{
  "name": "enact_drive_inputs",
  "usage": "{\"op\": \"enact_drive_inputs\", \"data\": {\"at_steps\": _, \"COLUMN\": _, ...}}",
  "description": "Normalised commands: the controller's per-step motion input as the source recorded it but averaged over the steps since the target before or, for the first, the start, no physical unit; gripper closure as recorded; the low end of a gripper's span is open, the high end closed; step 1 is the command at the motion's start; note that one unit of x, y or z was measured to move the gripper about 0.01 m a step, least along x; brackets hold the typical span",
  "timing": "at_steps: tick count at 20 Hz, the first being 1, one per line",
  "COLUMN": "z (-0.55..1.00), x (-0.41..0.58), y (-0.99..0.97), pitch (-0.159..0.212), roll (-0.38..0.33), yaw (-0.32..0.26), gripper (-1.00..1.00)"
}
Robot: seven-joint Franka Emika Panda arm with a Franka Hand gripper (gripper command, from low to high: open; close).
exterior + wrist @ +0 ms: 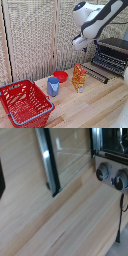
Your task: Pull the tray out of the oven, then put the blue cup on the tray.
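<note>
Only from the wrist — oven (107, 148) knobs (104, 171), door handle (48, 160).

blue cup (53, 85), red bowl (61, 76), orange box (79, 77), red basket (24, 104)

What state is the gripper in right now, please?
Gripper: open; it hangs above the table near the oven.
</note>
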Motion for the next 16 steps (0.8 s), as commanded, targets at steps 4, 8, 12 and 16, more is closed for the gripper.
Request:
{"op": "enact_drive_inputs", "data": {"at_steps": 4, "z": -0.15, "x": 0.149, "y": -0.77, "pitch": 0.047, "roll": -0.24, "yaw": 0.001, "gripper": -1.0}}
{"op": "enact_drive_inputs", "data": {"at_steps": 8, "z": -0.18, "x": 0.287, "y": -0.6, "pitch": 0.083, "roll": -0.199, "yaw": 0.064, "gripper": -1.0}}
{"op": "enact_drive_inputs", "data": {"at_steps": 12, "z": -0.09, "x": 0.181, "y": -0.55, "pitch": 0.144, "roll": -0.207, "yaw": 0.051, "gripper": -1.0}}
{"op": "enact_drive_inputs", "data": {"at_steps": 16, "z": -0.29, "x": 0.289, "y": -0.46, "pitch": 0.177, "roll": -0.192, "yaw": 0.078, "gripper": -1.0}}
